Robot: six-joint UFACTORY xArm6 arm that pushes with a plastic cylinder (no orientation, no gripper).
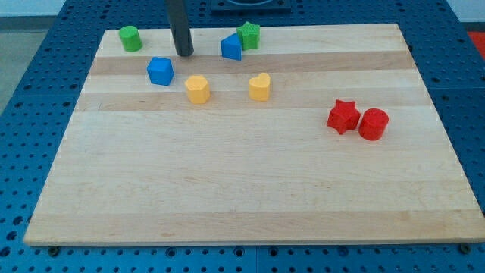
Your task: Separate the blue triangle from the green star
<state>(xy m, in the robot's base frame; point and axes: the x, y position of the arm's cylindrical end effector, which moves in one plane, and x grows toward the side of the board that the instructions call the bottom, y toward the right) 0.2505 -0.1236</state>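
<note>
The blue triangle (232, 47) sits near the board's top edge, touching the green star (248, 35), which lies just up and to its right. My tip (184, 53) stands on the board to the left of the blue triangle, with a clear gap between them. It is above and to the right of a blue block (161, 70).
A green cylinder (130, 38) stands at the top left. A yellow block (198, 89) and a yellow heart (260, 86) lie below the tip. A red star (343, 116) and a red cylinder (373, 123) touch at the right. The wooden board (242, 197) rests on a blue perforated table.
</note>
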